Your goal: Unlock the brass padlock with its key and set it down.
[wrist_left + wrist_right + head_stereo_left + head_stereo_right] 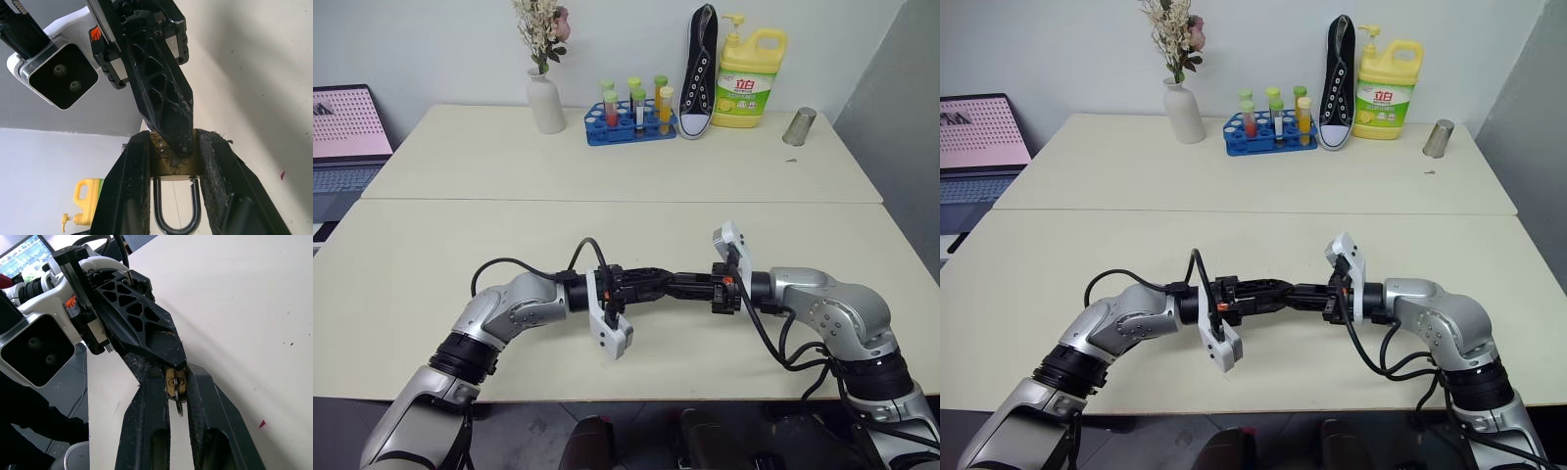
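The two grippers meet tip to tip above the near table, just past its front edge. My left gripper is shut on the brass padlock, pinching its body from both sides; the silver shackle points back toward the left wrist. My right gripper comes in from the opposite side and is shut on the key at the padlock's bottom end, with a small key ring dangling between the fingers. In the head views both grippers hide the padlock.
At the back of the far table stand a white vase with flowers, a blue test-tube rack, a black shoe, a yellow detergent bottle and a metal cup. A laptop sits at far left.
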Available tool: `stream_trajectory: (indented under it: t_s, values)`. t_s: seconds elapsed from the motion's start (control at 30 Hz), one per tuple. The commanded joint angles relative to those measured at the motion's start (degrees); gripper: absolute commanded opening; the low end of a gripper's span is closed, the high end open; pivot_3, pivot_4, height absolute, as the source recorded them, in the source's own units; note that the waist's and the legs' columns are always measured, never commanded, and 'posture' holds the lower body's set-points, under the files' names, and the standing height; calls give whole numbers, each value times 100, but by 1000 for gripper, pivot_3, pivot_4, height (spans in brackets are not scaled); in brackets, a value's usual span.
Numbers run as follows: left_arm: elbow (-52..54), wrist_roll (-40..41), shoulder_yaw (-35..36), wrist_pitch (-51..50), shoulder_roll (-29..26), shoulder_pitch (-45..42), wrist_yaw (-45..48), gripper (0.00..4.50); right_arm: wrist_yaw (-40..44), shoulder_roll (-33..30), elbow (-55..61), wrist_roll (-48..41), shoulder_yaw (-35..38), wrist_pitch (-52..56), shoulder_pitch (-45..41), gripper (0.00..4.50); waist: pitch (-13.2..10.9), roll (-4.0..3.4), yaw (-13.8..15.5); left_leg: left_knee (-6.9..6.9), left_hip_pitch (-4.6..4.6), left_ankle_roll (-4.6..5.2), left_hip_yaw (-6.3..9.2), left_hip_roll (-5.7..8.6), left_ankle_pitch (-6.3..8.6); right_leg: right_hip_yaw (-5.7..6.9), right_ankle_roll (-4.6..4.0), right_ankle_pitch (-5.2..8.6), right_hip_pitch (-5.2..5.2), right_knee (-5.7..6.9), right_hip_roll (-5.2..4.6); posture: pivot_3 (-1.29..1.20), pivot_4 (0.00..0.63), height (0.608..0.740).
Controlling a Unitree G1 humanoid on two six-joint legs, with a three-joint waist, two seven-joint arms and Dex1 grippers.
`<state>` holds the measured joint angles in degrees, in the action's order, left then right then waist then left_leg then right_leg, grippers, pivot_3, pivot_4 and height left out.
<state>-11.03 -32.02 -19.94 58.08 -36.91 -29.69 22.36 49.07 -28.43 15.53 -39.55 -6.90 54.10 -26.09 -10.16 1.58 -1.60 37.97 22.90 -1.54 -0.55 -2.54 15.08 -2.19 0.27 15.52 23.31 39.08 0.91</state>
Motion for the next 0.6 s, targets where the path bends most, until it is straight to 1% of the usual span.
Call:
stream_trajectory:
  t_s: [0.03, 0.23, 0.33, 0.37, 0.43, 0.53, 0.6]
  values:
    - [156, 180, -46, 159, -91, 32, 60, 976, 107, 71, 53, -184, 125, -69, -194, 124, 0, 0, 0, 0, 0, 0, 0, 0, 0, 0, 0, 0, 0, 0, 0, 0, 150, 740]
    - [142, 337, -91, 159, -120, 19, 217, 976, 165, 65, 78, -206, 153, -29, -182, 124, 0, 0, 0, 0, 0, 0, 0, 0, 0, 0, 0, 0, 0, 0, 0, 0, 150, 740]
    - [183, 712, -104, 132, -143, 59, 355, 976, 141, 87, 89, -258, 193, 16, -177, 124, 0, 0, -1, 0, 0, 0, 1, -1, 0, 1, 0, 0, 0, 0, 0, 0, 150, 740]
    - [203, 738, -90, 127, -151, 59, 382, 1686, 125, 93, 96, -288, 211, 38, -174, 124, 0, 0, -1, 0, 0, 0, 1, -1, 0, 0, 0, 0, 0, 0, 0, 0, 150, 740]
    - [236, 686, -80, 130, -193, 78, 442, 2167, 60, 115, 101, -384, 278, 107, -153, 124, 0, 0, 0, 0, 0, 0, 0, -1, 0, 0, 0, 0, 0, 0, 0, 0, 150, 740]
    - [320, 715, -80, 100, -301, 202, 586, 3145, 23, 87, 108, -396, 309, 116, -124, 124, 0, 0, -1, 0, 0, 0, 1, -1, 0, 0, 0, 0, 0, 1, 0, 0, 150, 740]
    - [475, 798, -19, 92, -342, 323, 598, 3151, 13, 57, 109, -367, 320, 104, -101, 124, 0, 0, -2, 0, -1, 0, 0, -1, 0, -1, 0, 0, 0, 1, 0, 0, 150, 740]
